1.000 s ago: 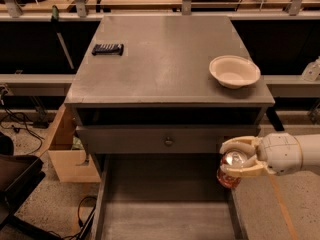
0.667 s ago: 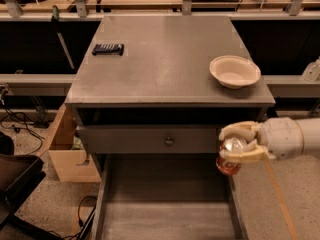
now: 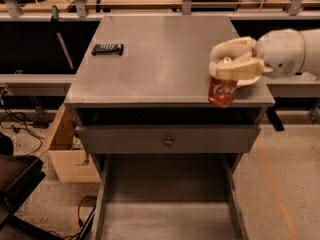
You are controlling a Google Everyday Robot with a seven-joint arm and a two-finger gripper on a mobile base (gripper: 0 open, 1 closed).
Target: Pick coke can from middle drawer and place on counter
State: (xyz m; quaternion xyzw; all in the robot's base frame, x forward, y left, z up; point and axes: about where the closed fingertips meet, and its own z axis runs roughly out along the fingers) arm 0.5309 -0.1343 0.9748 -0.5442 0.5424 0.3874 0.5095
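My gripper (image 3: pixel 231 64) is at the right side of the counter (image 3: pixel 165 59), shut on the coke can (image 3: pixel 222 90). The red can with white script hangs from the cream fingers (image 3: pixel 239 70), upright, over the counter's front right corner. The middle drawer (image 3: pixel 167 199) is pulled out below, and its flat grey floor is bare. The white arm reaches in from the right edge of the view.
A black flat object (image 3: pixel 107 49) lies on the counter's back left. A shut drawer front with a small round knob (image 3: pixel 169 141) sits under the counter. The white bowl is hidden behind my gripper. A cardboard box (image 3: pixel 65 149) stands on the floor at the left.
My gripper has lifted the coke can from beside the open drawer up to the counter's front right corner, and now covers the white bowl.
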